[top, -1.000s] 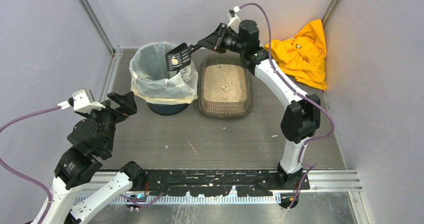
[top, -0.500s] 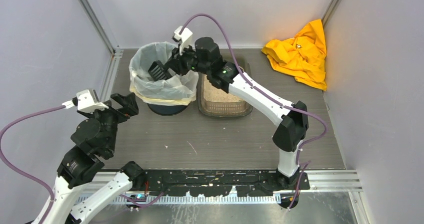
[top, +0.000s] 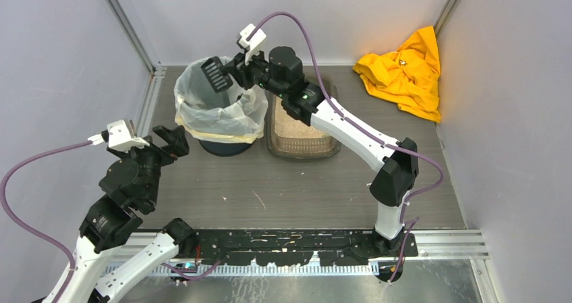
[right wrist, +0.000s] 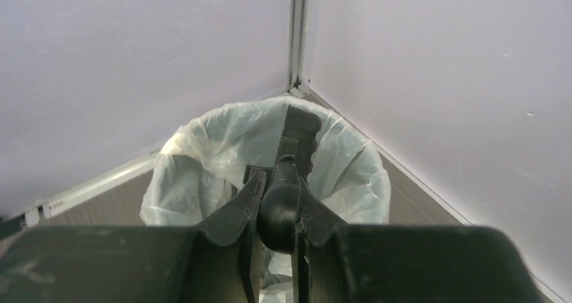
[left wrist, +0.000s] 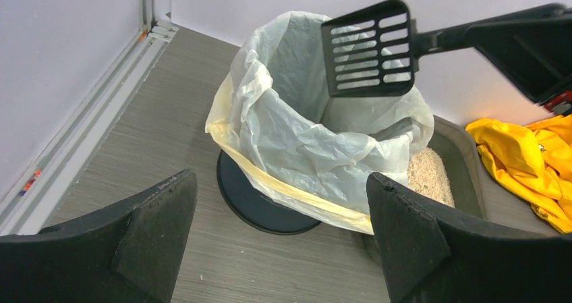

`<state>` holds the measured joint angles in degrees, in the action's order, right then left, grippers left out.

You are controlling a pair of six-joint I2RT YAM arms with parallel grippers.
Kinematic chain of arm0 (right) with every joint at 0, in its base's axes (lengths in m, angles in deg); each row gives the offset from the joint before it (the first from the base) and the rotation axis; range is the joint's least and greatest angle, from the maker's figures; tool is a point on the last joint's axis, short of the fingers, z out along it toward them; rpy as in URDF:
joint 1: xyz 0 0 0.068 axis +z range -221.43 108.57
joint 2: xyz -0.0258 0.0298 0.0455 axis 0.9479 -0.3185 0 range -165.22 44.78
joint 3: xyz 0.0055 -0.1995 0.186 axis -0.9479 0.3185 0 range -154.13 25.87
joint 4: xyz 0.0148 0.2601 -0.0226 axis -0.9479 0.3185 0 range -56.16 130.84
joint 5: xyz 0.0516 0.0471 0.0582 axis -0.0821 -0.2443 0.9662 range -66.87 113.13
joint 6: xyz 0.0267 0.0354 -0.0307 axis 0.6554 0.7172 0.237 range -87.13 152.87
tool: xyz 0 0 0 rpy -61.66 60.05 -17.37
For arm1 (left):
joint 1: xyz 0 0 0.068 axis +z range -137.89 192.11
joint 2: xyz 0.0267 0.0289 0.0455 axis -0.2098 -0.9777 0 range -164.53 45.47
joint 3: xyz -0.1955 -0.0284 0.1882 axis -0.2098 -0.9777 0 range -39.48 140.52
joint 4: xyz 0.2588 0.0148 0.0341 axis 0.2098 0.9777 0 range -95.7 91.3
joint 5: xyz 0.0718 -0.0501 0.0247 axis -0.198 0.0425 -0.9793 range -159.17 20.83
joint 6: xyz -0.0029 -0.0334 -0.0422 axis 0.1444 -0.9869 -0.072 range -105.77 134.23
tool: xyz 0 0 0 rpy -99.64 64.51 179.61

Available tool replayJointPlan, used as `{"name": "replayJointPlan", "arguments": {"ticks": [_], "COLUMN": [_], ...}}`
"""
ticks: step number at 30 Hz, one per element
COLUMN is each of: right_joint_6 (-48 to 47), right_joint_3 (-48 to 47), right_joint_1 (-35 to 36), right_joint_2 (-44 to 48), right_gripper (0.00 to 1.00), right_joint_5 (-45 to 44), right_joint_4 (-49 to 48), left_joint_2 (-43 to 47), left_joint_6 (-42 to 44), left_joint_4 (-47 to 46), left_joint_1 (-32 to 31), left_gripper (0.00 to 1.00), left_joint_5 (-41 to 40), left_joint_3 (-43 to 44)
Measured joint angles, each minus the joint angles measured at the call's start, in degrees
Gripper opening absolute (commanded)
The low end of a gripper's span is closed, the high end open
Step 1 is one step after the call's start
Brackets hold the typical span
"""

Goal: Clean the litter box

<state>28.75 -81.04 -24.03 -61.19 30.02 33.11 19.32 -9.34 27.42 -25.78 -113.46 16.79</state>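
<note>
The litter box [top: 330,148], a shallow brown-grey tray of beige granules, sits right of the round bin [top: 219,107] with its white bag liner; the right arm hides its far part. It also shows in the left wrist view [left wrist: 463,175]. My right gripper [top: 247,71] is shut on the handle of the black slotted scoop [top: 216,74], holding it turned on edge over the bin's far rim. The scoop [left wrist: 367,48] looks empty in the left wrist view. The right wrist view shows the scoop [right wrist: 298,135] above the bin [right wrist: 189,168]. My left gripper [top: 170,141] is open and empty, near-left of the bin.
A crumpled yellow cloth [top: 405,70] lies at the back right corner, also seen in the left wrist view [left wrist: 523,158]. Grey walls close in on the left, back and right. A few pale specks lie on the table [top: 258,198].
The right arm swung left from over the litter box, carrying a pale clump on the scoop. The scoop tipped inside the bin, then rose; it now shows no clump. The left arm barely moved.
</note>
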Motion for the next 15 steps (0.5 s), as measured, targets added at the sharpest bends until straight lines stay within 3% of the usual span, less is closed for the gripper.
{"name": "replayJointPlan", "arguments": {"ticks": [6, 15], "right_joint_6": [9.49, 29.27], "right_joint_3": [6.56, 26.56], "right_joint_1": [-5.77, -33.99], "right_joint_2": [6.29, 21.92], "right_gripper": [0.01, 0.01], "right_joint_5": [-1.97, -9.14], "right_joint_4": [-6.69, -12.44], "left_joint_2": [-1.46, -9.35], "left_joint_6": [0.0, 0.04], "left_joint_4": [-0.04, -0.11], "left_joint_1": [0.02, 0.02], "left_gripper": [0.95, 0.95], "left_joint_5": [0.94, 9.11], "left_joint_3": [-0.22, 0.59]}}
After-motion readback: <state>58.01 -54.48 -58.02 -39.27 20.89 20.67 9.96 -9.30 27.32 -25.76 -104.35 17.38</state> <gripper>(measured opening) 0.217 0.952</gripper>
